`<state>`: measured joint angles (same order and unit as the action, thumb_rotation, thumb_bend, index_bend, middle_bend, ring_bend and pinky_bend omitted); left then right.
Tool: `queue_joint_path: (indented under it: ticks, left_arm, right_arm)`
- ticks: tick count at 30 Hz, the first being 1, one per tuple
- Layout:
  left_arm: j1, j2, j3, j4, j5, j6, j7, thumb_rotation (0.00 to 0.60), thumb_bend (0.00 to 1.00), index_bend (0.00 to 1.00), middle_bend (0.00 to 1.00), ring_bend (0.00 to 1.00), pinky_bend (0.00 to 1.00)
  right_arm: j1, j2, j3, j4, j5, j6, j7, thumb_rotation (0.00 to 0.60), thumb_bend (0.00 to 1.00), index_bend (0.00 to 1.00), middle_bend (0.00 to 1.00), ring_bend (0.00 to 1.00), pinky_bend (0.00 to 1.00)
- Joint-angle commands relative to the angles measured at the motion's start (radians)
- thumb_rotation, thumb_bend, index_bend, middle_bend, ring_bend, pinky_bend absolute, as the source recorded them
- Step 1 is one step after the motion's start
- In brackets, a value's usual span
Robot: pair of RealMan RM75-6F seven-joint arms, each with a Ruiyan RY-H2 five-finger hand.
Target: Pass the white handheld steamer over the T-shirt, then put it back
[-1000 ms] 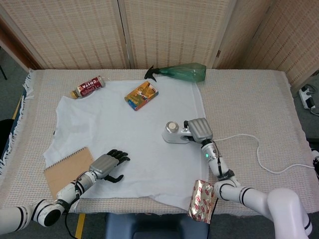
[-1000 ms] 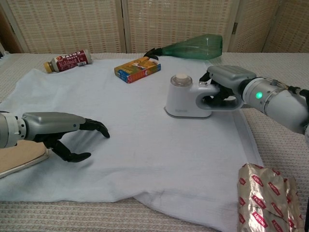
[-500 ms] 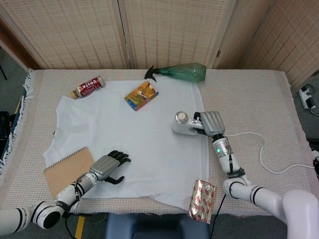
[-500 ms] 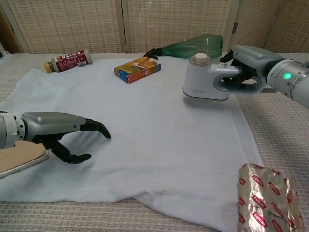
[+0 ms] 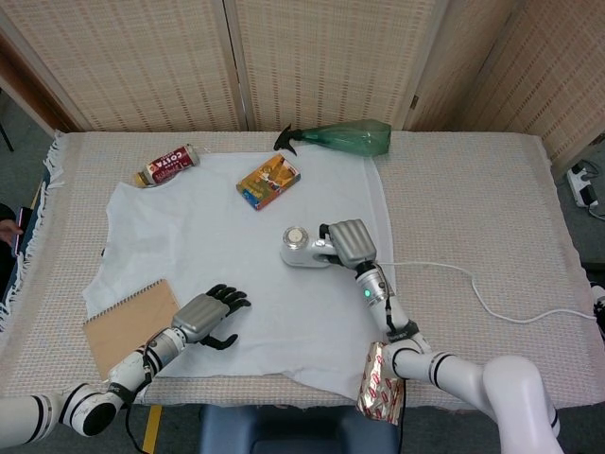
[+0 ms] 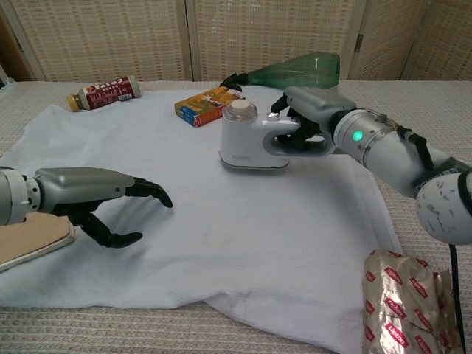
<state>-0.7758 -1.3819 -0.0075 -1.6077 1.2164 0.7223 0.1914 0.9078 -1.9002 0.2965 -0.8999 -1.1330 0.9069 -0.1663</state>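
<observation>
The white handheld steamer (image 5: 301, 248) (image 6: 246, 140) is over the middle-right of the white T-shirt (image 5: 217, 265) (image 6: 221, 228), its base low over or on the cloth. My right hand (image 5: 346, 243) (image 6: 310, 118) grips the steamer's handle from the right. Its white cord (image 5: 473, 288) trails across the table to the right. My left hand (image 5: 206, 315) (image 6: 96, 199) rests on the shirt's front left part, fingers apart and holding nothing.
A green spray bottle (image 5: 340, 138) (image 6: 291, 71), an orange box (image 5: 268, 181) (image 6: 210, 105) and a small red-labelled bottle (image 5: 166, 165) (image 6: 103, 91) lie along the far side. A brown notebook (image 5: 128, 323) and a shiny foil packet (image 5: 382, 381) (image 6: 405, 306) sit at the near edge.
The steamer first swung right toward the shirt's right edge, then moved left across the shirt to its middle-right. The left hand stayed put.
</observation>
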Motion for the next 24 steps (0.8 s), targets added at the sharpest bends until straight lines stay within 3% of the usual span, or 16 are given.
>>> queue_joint_path:
  ticks: [1, 17, 24]
  left_arm:
    - [-0.002, -0.002, 0.001, 0.002, -0.002, -0.002, 0.002, 0.373, 0.48, 0.17, 0.11, 0.01, 0.0]
    - [0.0, -0.005, 0.009, 0.002, -0.013, 0.002, 0.004, 0.371, 0.48, 0.17, 0.11, 0.01, 0.0]
    - [0.002, 0.005, 0.012, -0.005, -0.007, 0.007, 0.0, 0.373, 0.48, 0.17, 0.11, 0.01, 0.0]
  right_arm:
    - [0.022, -0.05, 0.002, 0.102, -0.01, -0.009, -0.005, 0.6, 0.84, 0.7, 0.88, 0.78, 1.0]
    - [-0.03, -0.046, 0.046, 0.366, 0.045, -0.063, 0.05, 0.6, 0.84, 0.7, 0.88, 0.78, 1.0]
    - [-0.067, -0.004, 0.063, 0.384, 0.056, -0.069, 0.093, 0.6, 0.84, 0.7, 0.88, 0.78, 1.0]
